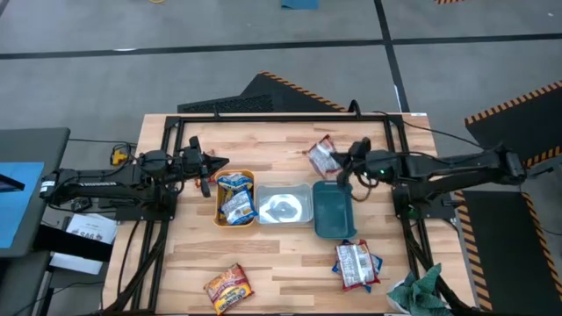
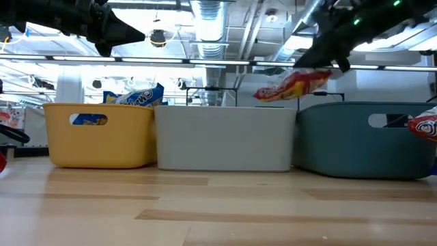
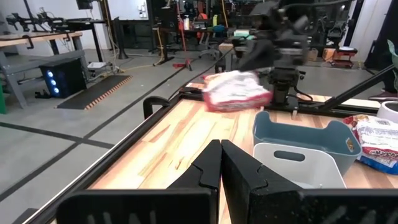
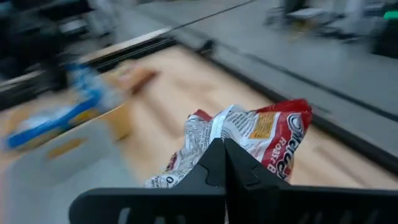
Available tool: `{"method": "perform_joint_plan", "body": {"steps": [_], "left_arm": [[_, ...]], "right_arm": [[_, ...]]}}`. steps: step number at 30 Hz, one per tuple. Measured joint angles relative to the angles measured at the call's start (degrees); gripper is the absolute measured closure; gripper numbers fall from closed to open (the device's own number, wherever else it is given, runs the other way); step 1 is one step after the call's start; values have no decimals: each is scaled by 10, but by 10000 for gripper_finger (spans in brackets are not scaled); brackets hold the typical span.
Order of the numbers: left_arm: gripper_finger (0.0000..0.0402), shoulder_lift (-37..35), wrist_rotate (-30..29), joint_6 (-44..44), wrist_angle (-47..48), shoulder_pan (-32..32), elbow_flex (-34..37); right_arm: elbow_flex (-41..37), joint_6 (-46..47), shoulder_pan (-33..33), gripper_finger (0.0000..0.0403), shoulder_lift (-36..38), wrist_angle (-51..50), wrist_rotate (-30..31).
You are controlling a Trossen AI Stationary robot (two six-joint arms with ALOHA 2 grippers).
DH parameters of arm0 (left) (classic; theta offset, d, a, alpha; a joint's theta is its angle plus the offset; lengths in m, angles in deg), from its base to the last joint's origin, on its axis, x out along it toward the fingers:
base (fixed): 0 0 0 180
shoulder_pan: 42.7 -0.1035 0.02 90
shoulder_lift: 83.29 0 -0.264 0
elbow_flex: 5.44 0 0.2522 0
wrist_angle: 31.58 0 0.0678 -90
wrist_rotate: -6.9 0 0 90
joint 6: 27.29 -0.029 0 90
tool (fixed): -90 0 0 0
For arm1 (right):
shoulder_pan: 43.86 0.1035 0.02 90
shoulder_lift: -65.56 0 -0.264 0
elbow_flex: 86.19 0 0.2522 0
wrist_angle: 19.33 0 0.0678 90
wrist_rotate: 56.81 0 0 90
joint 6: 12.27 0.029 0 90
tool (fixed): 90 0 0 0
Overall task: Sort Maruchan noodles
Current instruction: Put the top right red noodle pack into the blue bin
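Note:
My right gripper (image 1: 338, 165) is shut on a white-and-red noodle packet (image 1: 321, 156), held in the air just beyond the teal tray's (image 1: 334, 211) far end. The low view shows that packet (image 2: 295, 85) above the teal tray's rim. My left gripper (image 1: 219, 165) hovers shut and empty past the orange tray's (image 1: 218, 200) far left corner. Blue-and-yellow packets (image 1: 235, 195) lie in the orange tray. A red-orange packet (image 1: 228, 288) lies flat near the table's near edge. A white-and-red packet (image 1: 355, 263) rests on a blue one near the teal tray. My right gripper pinches the white-and-red packet between its two fingers at the crinkled edge (image 4: 214, 138) nearest the wrist. The fingers come roughly level from the table's right. The packet sticks out beyond the fingertips, lifted clear of tray and table, lying nearly level (image 2: 295, 85).
The clear tray (image 1: 285, 206) stands between the orange and teal ones, all three in a row at mid table. A green cloth (image 1: 417, 294) is bunched at the near right corner. A black frame (image 1: 281, 116) runs along the table's far edge.

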Motion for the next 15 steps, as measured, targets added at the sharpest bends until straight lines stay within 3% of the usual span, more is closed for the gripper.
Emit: {"method": "perform_joint_plan", "body": {"steps": [7,15], "left_arm": [[402,0,0,0,0,0,0],[401,0,-1,0,0,0,0]], "right_arm": [[0,0,112,396,14,-74,-31],[0,4,196,396,14,-117,-38]]}}
